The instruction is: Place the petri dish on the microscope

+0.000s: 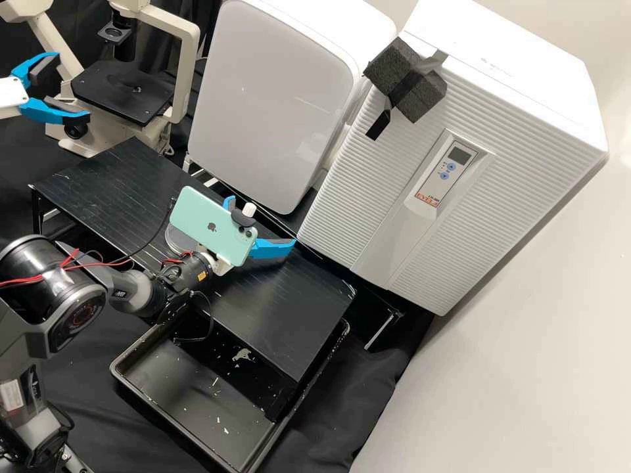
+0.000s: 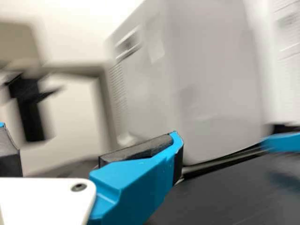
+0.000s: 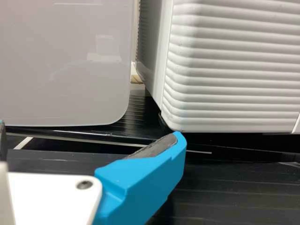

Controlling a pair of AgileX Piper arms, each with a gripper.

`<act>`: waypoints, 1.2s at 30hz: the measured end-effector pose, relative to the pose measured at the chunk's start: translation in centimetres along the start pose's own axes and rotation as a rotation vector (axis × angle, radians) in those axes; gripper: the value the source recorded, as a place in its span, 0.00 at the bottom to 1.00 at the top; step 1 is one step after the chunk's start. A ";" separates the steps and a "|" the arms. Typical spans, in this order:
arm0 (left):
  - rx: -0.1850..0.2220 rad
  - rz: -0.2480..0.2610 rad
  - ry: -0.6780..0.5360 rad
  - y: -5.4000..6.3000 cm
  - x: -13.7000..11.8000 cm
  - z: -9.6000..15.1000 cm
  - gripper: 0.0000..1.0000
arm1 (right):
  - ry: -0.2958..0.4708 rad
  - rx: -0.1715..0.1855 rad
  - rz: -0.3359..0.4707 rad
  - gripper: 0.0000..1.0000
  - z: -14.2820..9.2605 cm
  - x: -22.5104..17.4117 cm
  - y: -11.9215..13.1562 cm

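Petri dish (image 1: 176, 240), seemingly the pale round piece on the black rack (image 1: 289, 302), partly hidden by the phone (image 1: 211, 225). Right pincer (image 1: 261, 223): open, above the rack. Left pincer (image 1: 72, 87): open, beyond the rack, near the microscope (image 1: 121, 90). Tray (image 1: 190, 407): partly beneath.

A round, pale, see-through petri dish (image 1: 176, 242) lies flat on the black table (image 1: 263, 309), in from both long edges and towards the microscope's end, its far side hidden; whether it has a lid cannot be told. Off the table, just beyond its far left corner in the high view, the cream microscope (image 1: 125, 92) stands upright, with a flat black stage, a small round centre opening and a black cylinder above.
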 end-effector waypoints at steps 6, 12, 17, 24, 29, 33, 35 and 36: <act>0.042 -0.022 -0.247 -0.3 0.6 3.4 1.00 | 0.000 0.000 0.000 1.00 0.0 0.0 0.0; 0.034 -0.067 -0.391 -1.0 2.2 5.0 1.00 | 0.000 0.000 0.000 1.00 0.0 0.0 0.0; 0.044 -0.107 -0.472 -1.8 3.7 6.0 1.00 | 0.000 0.000 0.000 1.00 0.0 0.0 0.0; 0.031 -0.185 -0.578 -3.0 6.1 7.8 1.00 | 0.000 0.000 0.000 1.00 0.0 0.0 0.0; 0.008 -0.214 -0.637 -3.6 6.9 9.1 1.00 | 0.000 0.000 0.000 1.00 0.0 0.0 0.0; -0.005 -0.249 -0.654 -4.1 7.7 9.6 1.00 | 0.000 0.000 0.000 1.00 0.0 0.0 0.0; -0.019 -0.262 -0.656 -4.4 8.1 9.7 1.00 | 0.000 0.000 0.000 1.00 0.0 0.0 0.0; -0.022 -0.270 -0.654 -4.5 8.3 9.7 1.00 | 0.000 0.000 0.000 1.00 0.0 0.0 0.0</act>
